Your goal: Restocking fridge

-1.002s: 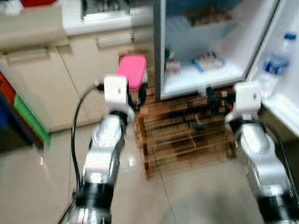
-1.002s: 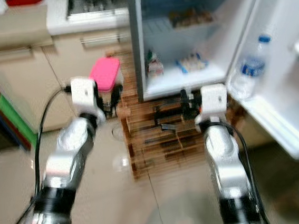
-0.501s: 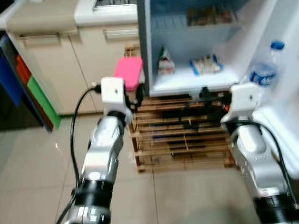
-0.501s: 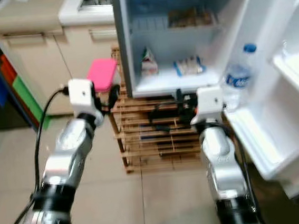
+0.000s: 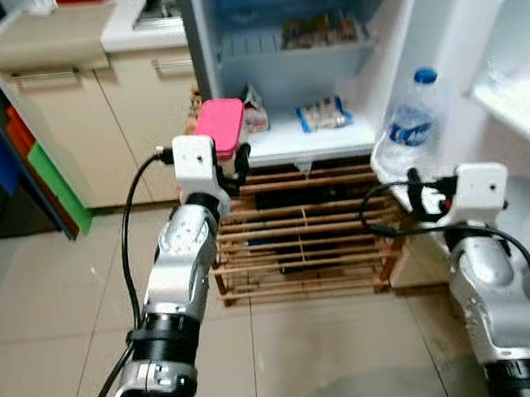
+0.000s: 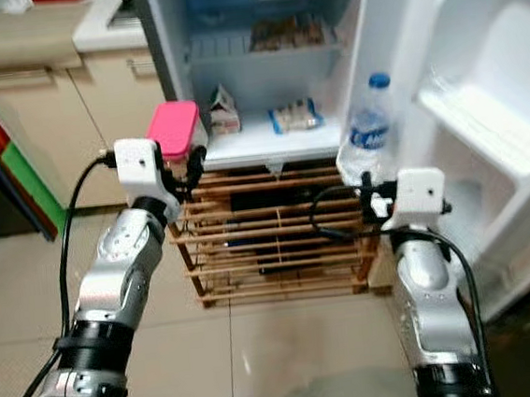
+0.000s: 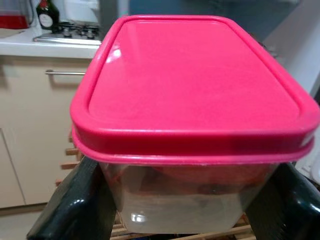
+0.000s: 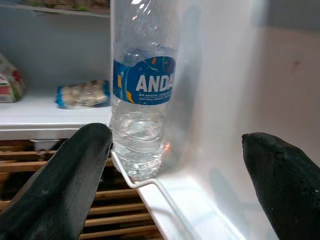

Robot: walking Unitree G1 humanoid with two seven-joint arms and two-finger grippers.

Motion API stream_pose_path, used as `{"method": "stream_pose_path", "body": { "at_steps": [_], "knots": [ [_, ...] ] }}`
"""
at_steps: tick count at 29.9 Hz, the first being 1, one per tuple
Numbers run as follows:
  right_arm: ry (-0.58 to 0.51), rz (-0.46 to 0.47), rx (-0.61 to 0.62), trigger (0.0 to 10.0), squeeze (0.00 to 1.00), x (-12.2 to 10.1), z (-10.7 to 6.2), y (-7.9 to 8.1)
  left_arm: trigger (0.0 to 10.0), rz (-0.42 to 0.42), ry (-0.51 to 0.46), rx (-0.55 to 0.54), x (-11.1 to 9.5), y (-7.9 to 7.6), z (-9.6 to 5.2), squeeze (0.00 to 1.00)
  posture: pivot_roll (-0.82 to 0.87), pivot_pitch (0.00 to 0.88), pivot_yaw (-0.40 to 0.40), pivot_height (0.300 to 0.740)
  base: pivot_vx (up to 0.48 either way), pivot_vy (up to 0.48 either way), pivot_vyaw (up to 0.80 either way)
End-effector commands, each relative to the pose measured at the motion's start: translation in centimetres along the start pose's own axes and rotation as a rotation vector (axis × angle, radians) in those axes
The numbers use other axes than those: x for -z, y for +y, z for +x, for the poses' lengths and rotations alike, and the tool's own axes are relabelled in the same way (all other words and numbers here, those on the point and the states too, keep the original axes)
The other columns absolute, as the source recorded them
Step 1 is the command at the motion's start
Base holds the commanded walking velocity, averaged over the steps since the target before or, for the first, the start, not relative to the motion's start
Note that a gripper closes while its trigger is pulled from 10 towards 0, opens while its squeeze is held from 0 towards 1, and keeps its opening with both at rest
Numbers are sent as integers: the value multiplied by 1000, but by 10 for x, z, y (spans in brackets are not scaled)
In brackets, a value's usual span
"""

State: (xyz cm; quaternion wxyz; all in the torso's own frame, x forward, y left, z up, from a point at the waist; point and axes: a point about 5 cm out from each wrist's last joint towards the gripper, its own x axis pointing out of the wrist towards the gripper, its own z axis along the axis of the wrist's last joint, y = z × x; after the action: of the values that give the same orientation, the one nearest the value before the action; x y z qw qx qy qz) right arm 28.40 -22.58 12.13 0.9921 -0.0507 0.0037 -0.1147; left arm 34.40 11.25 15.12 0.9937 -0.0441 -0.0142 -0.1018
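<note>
Now, line by line:

Box: the pink-lidded box (image 5: 220, 127) was clamped between the two fingers (image 7: 75, 205) of the left tool (image 5: 227, 167), lid up and level, with something reddish dimly visible through its clear wall. It was held just in front of the lower fridge shelf (image 5: 307, 143), near that shelf's left end and not yet on it.

Change: half a second earlier the fridge stood more to the right; now it sat nearly square ahead. The whole picture had shifted, so this was the robot turning or shifting to the right, not the things moving. The box kept its place in the left tool throughout.

Shelf: a small carton (image 5: 255, 113) and a wrapped packet (image 5: 323, 113) already lay on it, with bare shelf between and in front of them.

Right tool: the right tool (image 5: 414, 201) was spread wide with nothing in it, close to the water bottle (image 8: 142, 90) that stood in the door rack (image 8: 165, 192), one finger just beside the bottle's base.

Below: a wooden rack (image 5: 297, 242) stood on the floor under the fridge.

Meaning: the approach looked about done; I judge the next step was to reach the box forward onto the shelf, clear of the carton.

Side: a counter (image 5: 43, 41) with cupboards stood to the left.
</note>
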Motion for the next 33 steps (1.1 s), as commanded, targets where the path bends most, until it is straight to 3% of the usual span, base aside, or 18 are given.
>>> {"method": "stream_pose_path", "body": {
  "at_steps": [1, 4, 5, 8, 12, 19, 33],
  "knots": [
    [-3, 8, 17, 10000, 0, -3, 3, -4, 10000, 4, -2, -6, -2, 1, 2, 0, -187, 0, 29, 740, 0, 0, 0],
    [-32, 17, -16, 10000, 0, -11, 5, 3, 10000, 16, 8, -14, 0, 1, 2, 0, -187, 0, 29, 740, 0, 0, 0],
    [-73, 41, -98, 10000, 0, -20, 3, 21, 10000, 34, 19, -16, 2, 0, 3, 0, -186, 0, 24, 740, 0, 0, 0],
    [-94, 79, -213, 10000, 0, -24, -2, 44, 10000, 14, 2, 0, 2, -2, 3, 0, -184, 0, 22, 740, 0, 0, 0],
    [-80, 72, -258, 10000, 0, -21, -6, 55, 10000, 14, 10, 5, 3, -3, 3, 0, -181, 0, 20, 740, 420, 0, 111],
    [-64, 61, -243, 10000, 0, -18, -5, 55, 10000, 26, 18, 20, 4, -4, 5, 0, -181, 0, 21, 740, 443, 0, 613],
    [-53, 49, -259, 10000, 0, -16, -5, 57, 10000, 45, 12, 64, 2, -9, 7, 0, -181, 0, 25, 740, 424, -17, 0]
  ]
}}
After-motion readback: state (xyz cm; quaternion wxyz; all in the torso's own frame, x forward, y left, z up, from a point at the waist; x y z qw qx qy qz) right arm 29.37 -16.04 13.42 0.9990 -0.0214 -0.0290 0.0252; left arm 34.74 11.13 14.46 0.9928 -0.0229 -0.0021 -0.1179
